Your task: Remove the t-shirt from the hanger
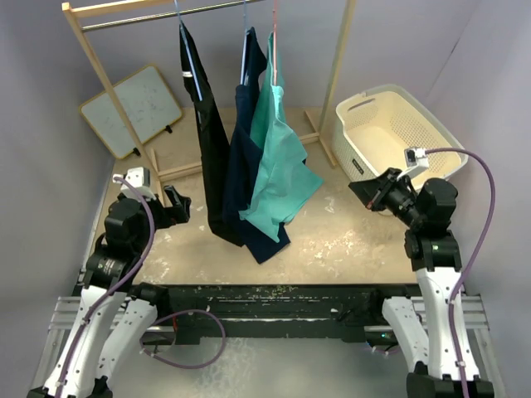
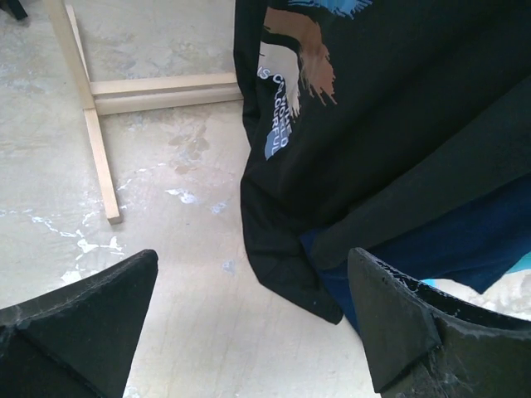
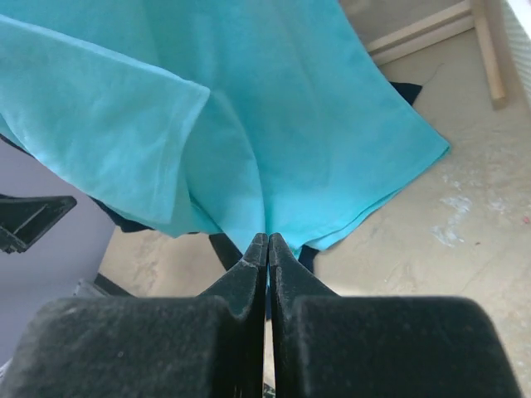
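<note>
Three t-shirts hang on hangers (image 1: 273, 50) from the rail (image 1: 149, 16) of a wooden rack: a black one (image 1: 212, 157) with a print (image 2: 286, 83), a navy one (image 1: 242, 166) and a teal one (image 1: 278, 166). Their hems hang above the table. My left gripper (image 1: 184, 206) is open and just left of the black t-shirt (image 2: 373, 149), not touching it, nothing between its fingers (image 2: 398, 315). My right gripper (image 1: 355, 186) is shut on nothing, a short way right of the teal t-shirt (image 3: 274, 108), pointing at it.
A cream laundry basket (image 1: 365, 104) stands at the back right, behind my right arm. A small whiteboard (image 1: 141, 108) leans at the back left. The rack's wooden feet (image 2: 95, 149) lie on the table beneath the shirts.
</note>
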Tool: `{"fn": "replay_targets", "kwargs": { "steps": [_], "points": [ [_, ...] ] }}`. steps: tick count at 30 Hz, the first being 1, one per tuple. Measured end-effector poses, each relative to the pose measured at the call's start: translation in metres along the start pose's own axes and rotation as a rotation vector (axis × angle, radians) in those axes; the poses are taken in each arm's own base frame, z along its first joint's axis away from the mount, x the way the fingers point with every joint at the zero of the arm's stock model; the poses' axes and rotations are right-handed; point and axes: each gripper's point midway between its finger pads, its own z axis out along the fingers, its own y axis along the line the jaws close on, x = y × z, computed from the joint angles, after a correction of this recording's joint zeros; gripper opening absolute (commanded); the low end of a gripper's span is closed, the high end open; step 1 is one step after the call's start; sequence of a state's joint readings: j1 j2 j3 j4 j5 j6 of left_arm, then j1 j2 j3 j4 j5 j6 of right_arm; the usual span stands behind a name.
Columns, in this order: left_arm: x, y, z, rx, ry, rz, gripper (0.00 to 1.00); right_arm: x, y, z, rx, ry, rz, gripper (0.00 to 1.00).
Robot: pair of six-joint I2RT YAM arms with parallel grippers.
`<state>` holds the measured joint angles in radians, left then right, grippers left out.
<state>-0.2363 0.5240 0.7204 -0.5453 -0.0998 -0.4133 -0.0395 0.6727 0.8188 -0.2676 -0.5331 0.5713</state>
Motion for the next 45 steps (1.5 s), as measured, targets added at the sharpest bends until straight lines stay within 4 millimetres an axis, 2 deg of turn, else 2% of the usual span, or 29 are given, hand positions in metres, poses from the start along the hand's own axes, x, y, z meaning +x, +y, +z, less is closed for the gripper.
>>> {"fn": "replay_targets", "kwargs": {
  "steps": [2, 3, 6, 7, 9, 11, 12, 13, 14, 17, 18, 20, 21, 22, 23, 24, 25, 26, 28, 31, 34, 37, 42, 45],
  "points": [
    [-0.004, -0.003, -0.002, 0.007, -0.006, -0.018, 0.99, -0.001, 0.005, 0.003, -0.026, 0.014, -0.007, 0.24],
    [-0.005, -0.004, -0.003, 0.010, -0.008, -0.020, 0.99, -0.001, 0.005, 0.005, -0.031, 0.026, -0.004, 0.28],
    [-0.012, -0.010, -0.007, 0.039, -0.017, -0.024, 0.99, -0.001, 0.007, 0.014, -0.042, 0.061, -0.022, 0.27],
    [-0.013, -0.013, -0.008, 0.054, -0.017, -0.021, 0.99, -0.002, 0.012, 0.017, -0.055, 0.072, -0.033, 0.30],
    [-0.014, -0.018, -0.009, 0.084, -0.017, -0.009, 0.99, -0.008, 0.029, 0.018, -0.102, 0.073, -0.069, 0.41],
    [-0.013, -0.021, -0.010, 0.106, -0.012, 0.010, 0.98, -0.022, 0.058, 0.017, -0.168, 0.062, -0.122, 0.44],
    [-0.013, -0.022, -0.011, 0.115, -0.013, 0.015, 0.93, -0.034, 0.076, 0.016, -0.202, 0.048, -0.155, 0.44],
    [-0.013, -0.023, -0.012, 0.122, -0.017, 0.022, 0.83, -0.043, 0.088, 0.017, -0.223, 0.037, -0.180, 0.44],
    [-0.014, -0.024, -0.015, 0.132, -0.024, 0.030, 0.74, -0.060, 0.111, 0.020, -0.255, 0.011, -0.221, 0.44],
    [-0.019, -0.027, -0.021, 0.151, -0.054, 0.038, 0.32, -0.098, 0.148, 0.030, -0.264, -0.040, -0.289, 0.40],
    [-0.021, -0.027, -0.023, 0.154, -0.065, 0.039, 0.22, -0.111, 0.157, 0.034, -0.253, -0.061, -0.305, 0.32],
    [-0.023, -0.027, -0.025, 0.158, -0.077, 0.044, 0.15, -0.151, 0.169, 0.047, -0.201, -0.124, -0.335, 0.15],
    [-0.023, -0.027, -0.025, 0.158, -0.077, 0.048, 0.16, -0.171, 0.173, 0.054, -0.171, -0.163, -0.352, 0.09],
    [-0.022, -0.027, -0.024, 0.159, -0.071, 0.053, 0.22, -0.186, 0.175, 0.060, -0.148, -0.188, -0.366, 0.08],
    [-0.021, -0.028, -0.023, 0.162, -0.066, 0.054, 0.42, -0.197, 0.178, 0.063, -0.132, -0.205, -0.371, 0.15],
    [-0.019, -0.029, -0.022, 0.169, -0.058, 0.056, 0.68, -0.209, 0.182, 0.069, -0.119, -0.217, -0.379, 0.27],
    [-0.018, -0.031, -0.021, 0.178, -0.049, 0.064, 0.83, -0.224, 0.190, 0.076, -0.115, -0.242, -0.388, 0.34],
    [-0.016, -0.032, -0.019, 0.186, -0.040, 0.072, 0.87, -0.237, 0.199, 0.083, -0.119, -0.269, -0.399, 0.40],
    [-0.012, -0.033, -0.016, 0.193, -0.019, 0.069, 0.90, -0.248, 0.210, 0.097, -0.127, -0.294, -0.409, 0.53],
    [-0.009, -0.032, -0.012, 0.186, 0.002, 0.070, 0.90, -0.235, 0.217, 0.123, -0.131, -0.262, -0.415, 0.58],
    [-0.008, -0.032, -0.010, 0.184, 0.007, 0.074, 0.90, -0.204, 0.216, 0.147, -0.120, -0.179, -0.416, 0.58],
    [-0.008, -0.032, -0.010, 0.183, 0.006, 0.074, 0.89, -0.181, 0.220, 0.162, -0.120, -0.128, -0.424, 0.58],
    [-0.008, -0.032, -0.011, 0.183, 0.005, 0.075, 0.89, -0.159, 0.229, 0.179, -0.116, -0.095, -0.447, 0.57],
    [-0.009, -0.032, -0.012, 0.182, -0.002, 0.074, 0.89, -0.151, 0.227, 0.187, -0.087, -0.086, -0.458, 0.48]
  ]
}}
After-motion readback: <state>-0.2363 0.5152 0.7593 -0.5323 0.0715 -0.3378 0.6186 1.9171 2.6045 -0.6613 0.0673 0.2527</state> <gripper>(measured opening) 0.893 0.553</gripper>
